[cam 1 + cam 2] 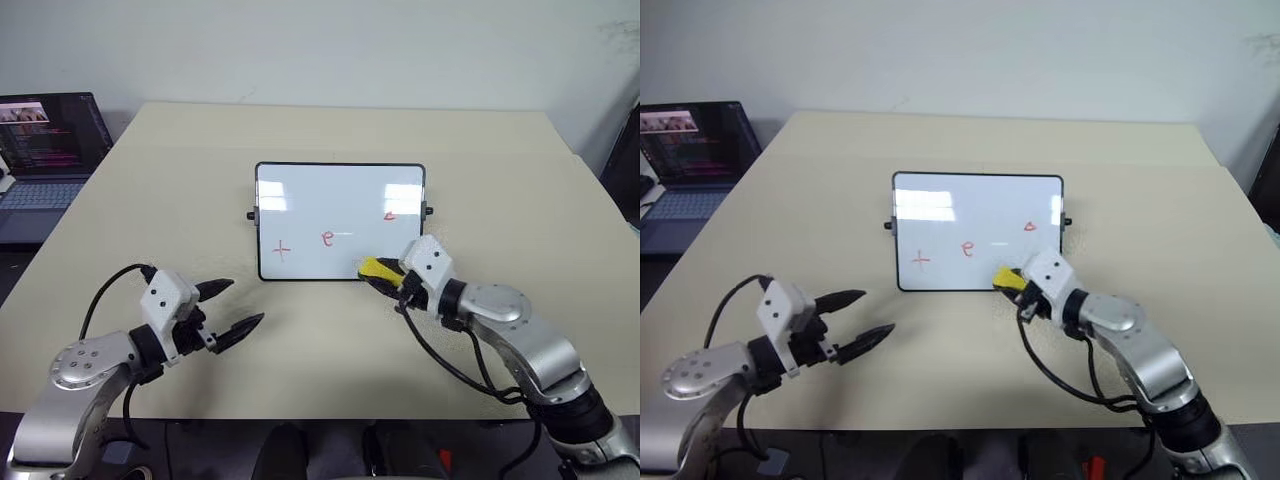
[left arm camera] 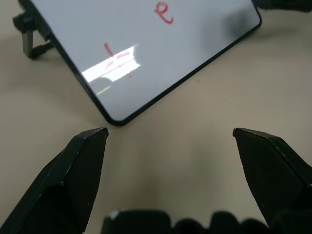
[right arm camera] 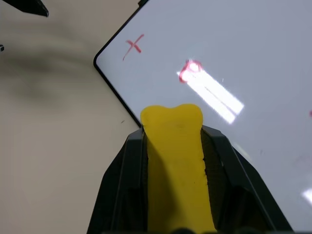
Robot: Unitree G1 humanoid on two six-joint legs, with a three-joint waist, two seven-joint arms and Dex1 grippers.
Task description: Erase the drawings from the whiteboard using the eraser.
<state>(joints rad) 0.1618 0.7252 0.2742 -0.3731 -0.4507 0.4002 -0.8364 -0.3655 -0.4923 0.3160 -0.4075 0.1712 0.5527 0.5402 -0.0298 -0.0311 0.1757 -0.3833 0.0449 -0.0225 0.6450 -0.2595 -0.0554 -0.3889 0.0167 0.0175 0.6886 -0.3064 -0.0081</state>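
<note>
While right hand (image 3: 175,161) clamps eraser (image 3: 176,170) — long axis toward whiteboard (image 1: 340,200) | left hand (image 1: 240,306) open — empty

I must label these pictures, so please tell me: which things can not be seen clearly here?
- Plus sign: half washed out by glare in the left wrist view.
- Eraser: its underside is hidden between the right gripper fingers; contact with the whiteboard cannot be told.
- Laptop: cut off by the picture edge in the left eye view; screen text too small.
- Triangle scribble: too small to read.
</note>
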